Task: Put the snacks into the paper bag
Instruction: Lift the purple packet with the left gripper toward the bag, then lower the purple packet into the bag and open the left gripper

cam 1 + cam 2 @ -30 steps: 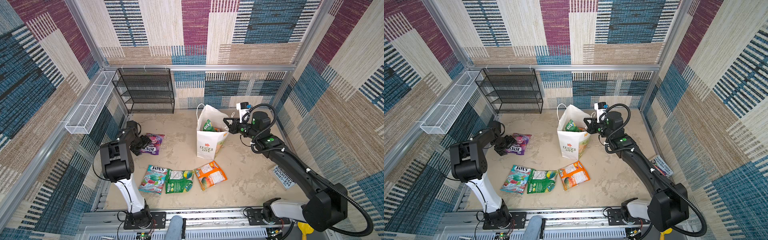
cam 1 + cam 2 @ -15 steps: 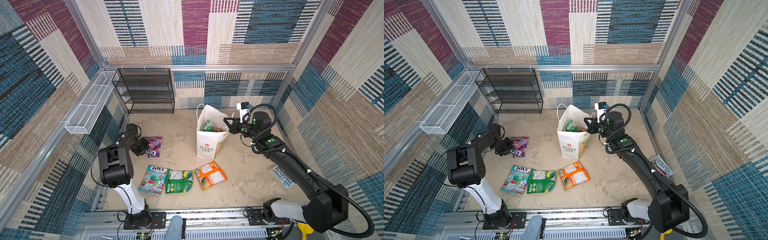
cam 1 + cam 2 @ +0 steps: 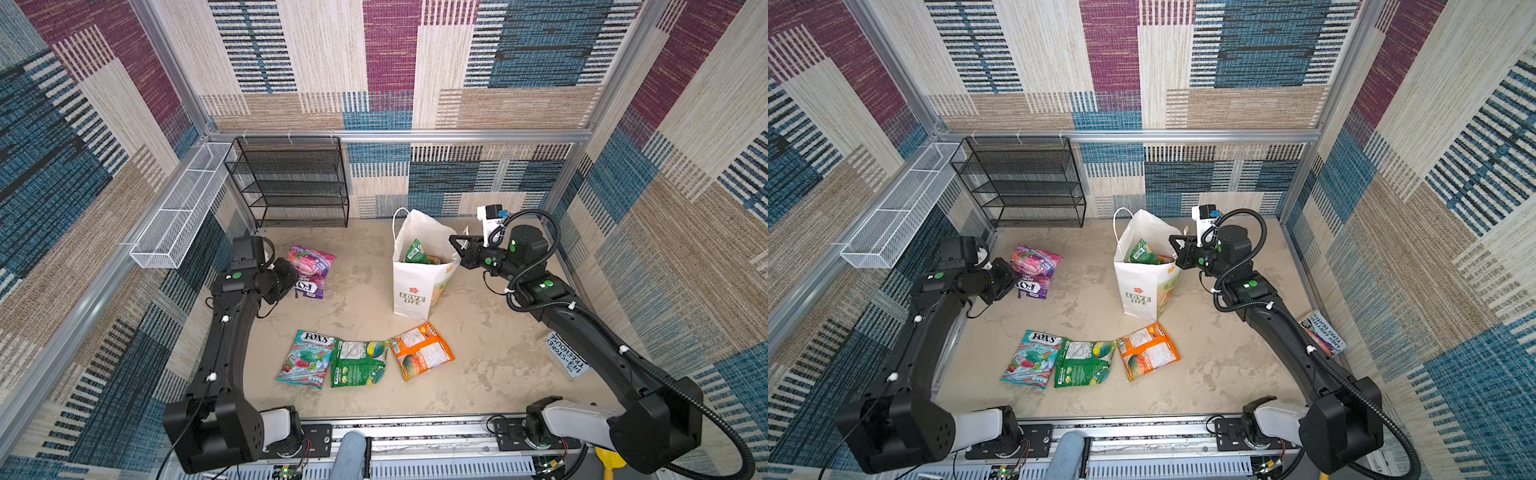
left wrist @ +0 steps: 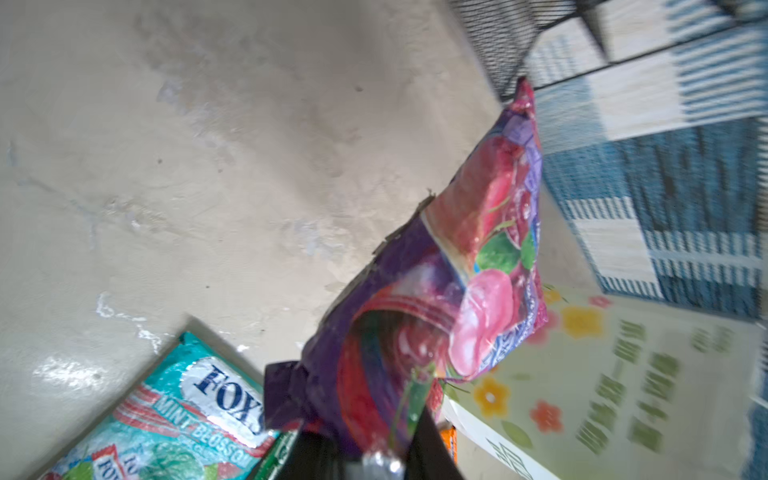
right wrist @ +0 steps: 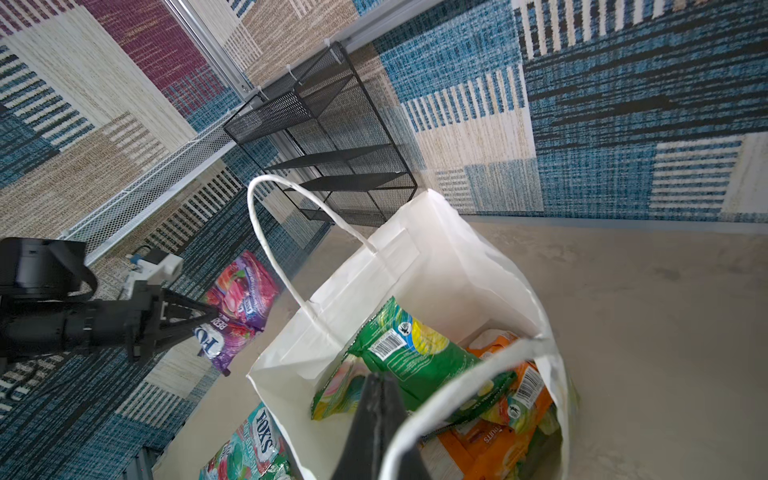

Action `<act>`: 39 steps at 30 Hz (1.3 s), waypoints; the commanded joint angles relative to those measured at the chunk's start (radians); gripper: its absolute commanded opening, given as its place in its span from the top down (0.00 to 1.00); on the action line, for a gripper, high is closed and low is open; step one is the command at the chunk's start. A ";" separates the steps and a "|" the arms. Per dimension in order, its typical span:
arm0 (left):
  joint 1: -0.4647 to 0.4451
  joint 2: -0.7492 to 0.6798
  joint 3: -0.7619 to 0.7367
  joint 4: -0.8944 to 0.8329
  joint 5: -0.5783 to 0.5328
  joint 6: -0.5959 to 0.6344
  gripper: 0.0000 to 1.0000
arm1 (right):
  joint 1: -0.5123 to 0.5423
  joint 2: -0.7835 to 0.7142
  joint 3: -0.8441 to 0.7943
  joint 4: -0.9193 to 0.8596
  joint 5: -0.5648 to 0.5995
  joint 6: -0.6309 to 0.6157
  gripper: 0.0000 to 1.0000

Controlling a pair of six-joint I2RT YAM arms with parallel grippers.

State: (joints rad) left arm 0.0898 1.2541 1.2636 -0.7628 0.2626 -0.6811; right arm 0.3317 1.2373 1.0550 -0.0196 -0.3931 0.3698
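Snacks [image 3: 307,359] outstanding: four. Purple packet [image 3: 312,262], near the tabletop's [image 3: 478,370] left edge, is pinched at one end by the left gripper [image 5: 205,318], apparently for carrying to the paper bag [image 3: 415,291]. That bag stands upright toward the back edge, holding a green packet [image 5: 415,353] and orange ones [image 5: 486,449]. Right gripper [image 5: 377,386], jaws closed, sits at its rim, probably steadying the mouth. Three loose packets [image 3: 359,361] lie along the front edge.

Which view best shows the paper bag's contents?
Right wrist view: it looks into the paper bag at green and orange snacks. Both top views glimpse only their tops; left wrist shows only the outside.
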 commanded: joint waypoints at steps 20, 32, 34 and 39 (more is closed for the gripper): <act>-0.838 0.525 1.090 -0.355 -0.593 0.164 0.84 | 0.000 -0.006 -0.018 0.055 -0.016 0.001 1.00; -0.884 0.851 1.339 -0.427 -0.692 0.202 0.84 | 0.000 -0.022 -0.023 0.058 -0.009 0.001 1.00; -0.884 0.875 1.338 -0.436 -0.689 0.199 0.84 | 0.000 -0.023 -0.024 0.063 -0.008 0.001 1.00; -0.890 0.925 1.327 -0.445 -0.685 0.213 0.84 | 0.000 -0.019 -0.024 0.064 -0.019 0.005 1.00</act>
State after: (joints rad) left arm -0.7979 2.1670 2.5908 -1.2079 -0.3935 -0.4931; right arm 0.3317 1.2205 1.0340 0.0032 -0.4007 0.3695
